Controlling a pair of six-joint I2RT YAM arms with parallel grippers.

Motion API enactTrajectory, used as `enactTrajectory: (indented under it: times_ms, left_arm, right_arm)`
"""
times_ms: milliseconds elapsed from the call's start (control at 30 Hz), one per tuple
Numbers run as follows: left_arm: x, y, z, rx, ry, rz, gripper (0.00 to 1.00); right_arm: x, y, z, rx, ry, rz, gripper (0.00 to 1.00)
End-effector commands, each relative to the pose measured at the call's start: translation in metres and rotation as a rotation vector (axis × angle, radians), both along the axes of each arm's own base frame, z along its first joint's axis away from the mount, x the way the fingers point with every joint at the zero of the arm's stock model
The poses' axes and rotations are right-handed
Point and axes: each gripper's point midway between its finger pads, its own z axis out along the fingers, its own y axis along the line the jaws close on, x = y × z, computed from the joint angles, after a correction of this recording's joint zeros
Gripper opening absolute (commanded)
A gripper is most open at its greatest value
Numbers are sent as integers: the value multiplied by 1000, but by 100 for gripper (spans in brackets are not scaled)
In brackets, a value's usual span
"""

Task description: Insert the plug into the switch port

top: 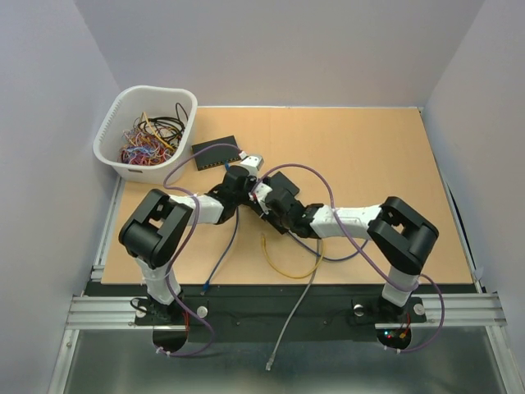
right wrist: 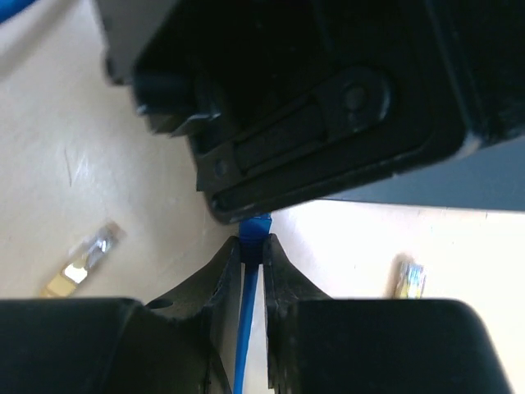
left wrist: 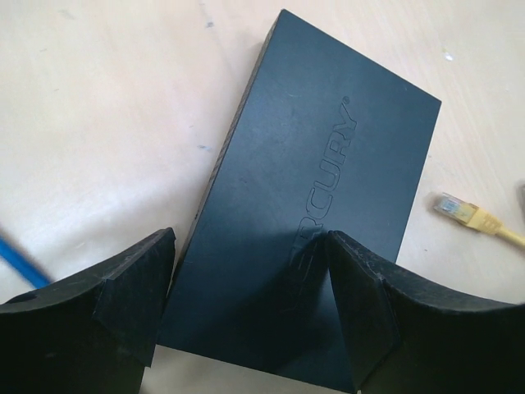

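Pinching blue cable lengthwise | right hand | switch lies diagonal

Pale lavender walls, tan tabletop, aluminium rails along near edge; even light

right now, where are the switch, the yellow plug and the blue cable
switch (left wrist: 328, 164): left wrist view, its flat top face.
yellow plug (left wrist: 458, 208): left wrist view, where clear tip meets yellow boot.
blue cable (right wrist: 246, 328): right wrist view, the stretch pinched in the right gripper (right wrist: 250, 242).
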Motion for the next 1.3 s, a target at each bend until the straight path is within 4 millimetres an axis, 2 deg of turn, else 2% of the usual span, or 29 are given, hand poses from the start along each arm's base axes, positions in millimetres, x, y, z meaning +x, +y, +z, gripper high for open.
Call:
enactTrajectory:
  times_ms: [0,133,333,467,600,667,767,867,967,1067,1100,1167,1267]
  left_arm:
    - [-169,-93,-22,-203,444,-558,79]
    - [-185,-94,-21,-226,470,-612,79]
    - [-177,-99,-27,-210,474,-572,79]
    - [-156,-102,-32,-167,473,-497,79]
    - [-128,-96,-33,-145,461,-409,79]
    - [-113,-91,-30,-154,453,-377,79]
    - [-94,-81,-27,-149,442,-323,79]
    - [-83,-70,-24,-143,434,-277,79]
    - [-80,-61,-25,-129,433,-241,79]
    - [-80,-51,-27,-119,442,-203,79]
    - [-78,-47,-28,-119,447,-185,79]
    - [-80,-41,-28,-118,454,-160,79]
    - [-78,-29,-29,-111,454,-98,79]
  right_arm:
    - [13,110,171,644,-338,227,1]
    - [30,92,180,685,-376,144,1]
    - [30,95,166,706,-320,124,0]
    - [38,87,149,690,-291,33,0]
    - [60,83,124,628,-256,-106,0]
    - [69,91,124,583,-246,-120,1]
    - [79,88,115,534,-242,-166,0]
    - [82,79,111,516,-250,-210,0]
    - [84,68,104,486,-249,-248,1]
    - [83,59,94,451,-235,-274,13]
    - [81,55,90,435,-228,-280,20]
    - [81,49,87,413,-227,-291,23]
    - [81,35,92,375,-248,-307,31]
